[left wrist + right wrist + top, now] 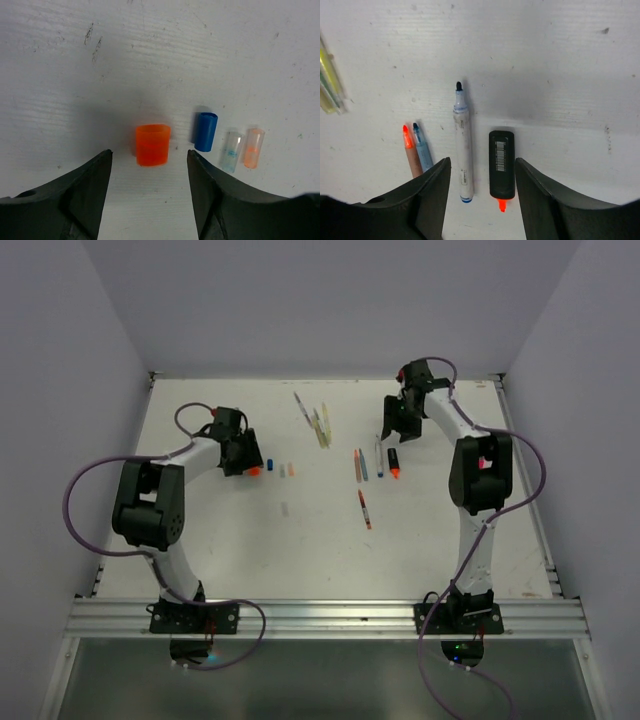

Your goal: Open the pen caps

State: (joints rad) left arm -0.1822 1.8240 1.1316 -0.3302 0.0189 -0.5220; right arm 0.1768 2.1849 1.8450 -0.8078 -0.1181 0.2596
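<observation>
Overhead sight gives us the layout. The left pincer [248, 466] hangs low over the left half of the white tabletop [230, 550], and the right pincer [396, 436] hangs over the far right. Between them lies a red pen [364, 509] that neither wrist camera catches. From up there the caps are mere specks of colour beside the left pincer.

On the left wrist view we can tell them apart. An orange cap [153, 145] sits on the tabletop just ahead of the gap between the left pincer's fingers [85, 195]. The fingers are spread wide, and the cap is centred on the gap and touches neither. To its right lie a blue cap [206, 131] and then two clear caps [231, 151], one tinted blue and one tinted orange. These two lie side by side beyond the right-hand finger.

The right wrist view shows us that pincer's fingers [540, 200] also apart and gripping nothing. Under the gap lie a white marker [462, 145] with a bare dark tip and a black highlighter [501, 162] with its orange tip exposed. They lie parallel and just apart. Left of the gap, a slim orange pen [409, 150] and a slim blue pen [422, 150] lie touching, tips bare. Yellow-green pens [330, 82] cross the left edge of this view.
</observation>
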